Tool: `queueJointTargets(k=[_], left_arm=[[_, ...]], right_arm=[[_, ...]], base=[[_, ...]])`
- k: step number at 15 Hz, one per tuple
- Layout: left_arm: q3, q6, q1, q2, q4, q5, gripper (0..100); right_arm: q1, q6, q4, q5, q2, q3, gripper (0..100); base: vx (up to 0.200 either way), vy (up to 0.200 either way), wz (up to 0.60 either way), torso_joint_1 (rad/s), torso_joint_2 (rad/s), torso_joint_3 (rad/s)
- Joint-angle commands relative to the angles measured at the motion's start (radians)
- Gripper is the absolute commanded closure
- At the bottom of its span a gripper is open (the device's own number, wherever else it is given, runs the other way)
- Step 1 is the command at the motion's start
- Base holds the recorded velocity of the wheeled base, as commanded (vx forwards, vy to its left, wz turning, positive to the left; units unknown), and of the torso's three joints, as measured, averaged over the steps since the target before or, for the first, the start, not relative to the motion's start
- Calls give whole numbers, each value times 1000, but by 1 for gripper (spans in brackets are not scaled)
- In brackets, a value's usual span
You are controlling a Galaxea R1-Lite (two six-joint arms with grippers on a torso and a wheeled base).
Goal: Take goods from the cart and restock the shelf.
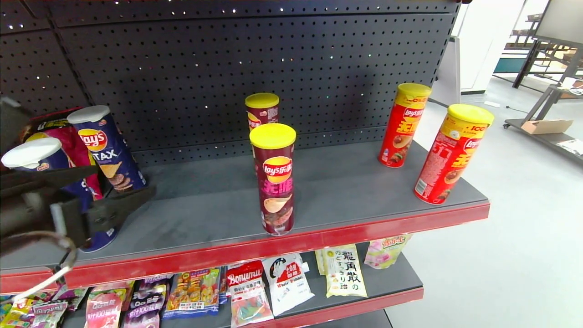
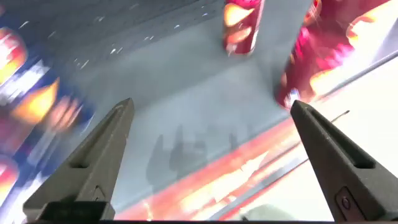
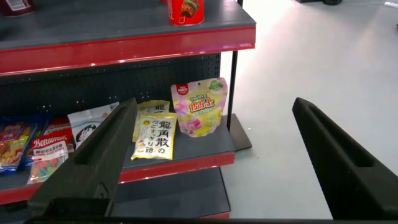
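Shelving with a grey deck and red front lip [image 1: 346, 182] crosses the middle of the head view, backed by a black pegboard panel [image 1: 205, 59]. Two maroon chip cans with yellow lids stand upright at centre frame, one near the lip [image 1: 275, 182] and one behind it [image 1: 262, 111]. Two red chip cans with yellow lids stand at the right, one toward the back [image 1: 403, 125] and one near the lip [image 1: 451, 155]. Two blue chip cans with white lids stand at the left edge, one farther back [image 1: 107, 146] and one at the front [image 1: 98, 239]. The left pincer [image 1: 125, 179] [image 2: 211, 104] hovers there, fingers spread with nothing between them, just beside the front blue can. The right pincer [image 3: 214, 102], also spread and empty, faces the lower shelf [image 3: 211, 146], where flat snack bags [image 3: 199, 106] sit in a row.
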Motion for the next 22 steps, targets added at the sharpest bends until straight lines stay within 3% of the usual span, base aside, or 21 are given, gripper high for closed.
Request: queueJointTargets(k=[1,3,5,8,9,10,12,20,22], left_arm=[[74,-135,162,-389,205,25,0],[97,-147,236,-429,305,76,0],[132,-140,236,-475,345,101,0],[295,-121,233,-648,294,62,0],[321,-103,233,-705,299,50,0],[365,-54,233,-789,317,53,0],[398,-23,233,-854,340,51,0],[444,-17,231,-923,340,47,0],[483,-11,230,-940,326,48,0]], right_arm=[[0,0,0,0,1,0,0],[0,0,0,0,1,0,0],[0,0,0,0,1,0,0],[0,-1,0,0,1,0,0],[0,-3,0,1,1,0,0],[0,-3,0,1,1,0,0],[0,-3,0,1,1,0,0],[0,-1,0,1,1,0,0],[0,-3,0,1,1,0,0]], base=[[0,0,0,0,0,0],[0,0,0,0,0,0],[0,0,0,0,0,0],[0,0,0,0,0,0],[0,0,0,0,0,0],[0,0,0,0,0,0],[0,0,0,0,0,0],[0,0,600,1,1,4],[0,0,0,0,0,0]])
